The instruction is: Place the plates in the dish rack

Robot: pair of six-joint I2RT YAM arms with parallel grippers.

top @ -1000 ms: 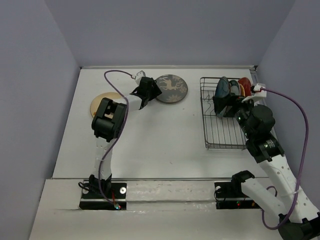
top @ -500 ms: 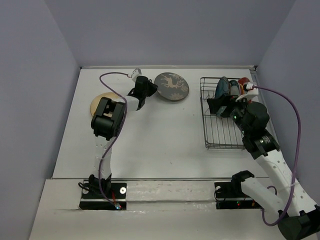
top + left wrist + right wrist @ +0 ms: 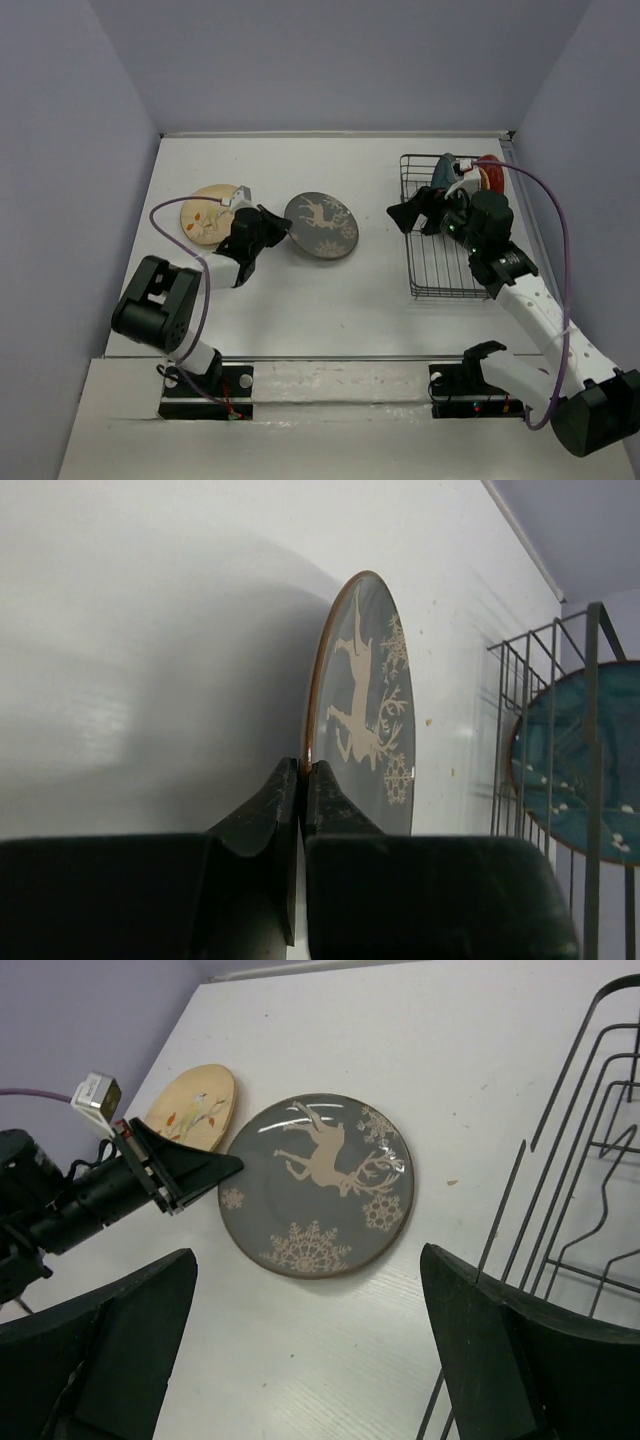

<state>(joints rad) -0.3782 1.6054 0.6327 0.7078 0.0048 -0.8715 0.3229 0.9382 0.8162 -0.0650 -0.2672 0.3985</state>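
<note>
Arm L stretched low, L pincer (image 3: 281,228) nipping deer plate (image 3: 322,226) rim — R pincer (image 3: 418,212) agape.

Seen from above, the plates (image 3: 446,170) standing in the dish rack (image 3: 440,275) showed only as thin coloured edges behind the right arm (image 3: 490,235), too covered to count. At the left wrist, the left jaws hid the near rim of the deer plate (image 3: 365,700), and the picture's right edge cut off a teal plate (image 3: 580,750) in the rack. At the right wrist, the left arm (image 3: 80,1205) covered the cream plate's (image 3: 195,1100) near edge, and the rack ran off the right side.
</note>
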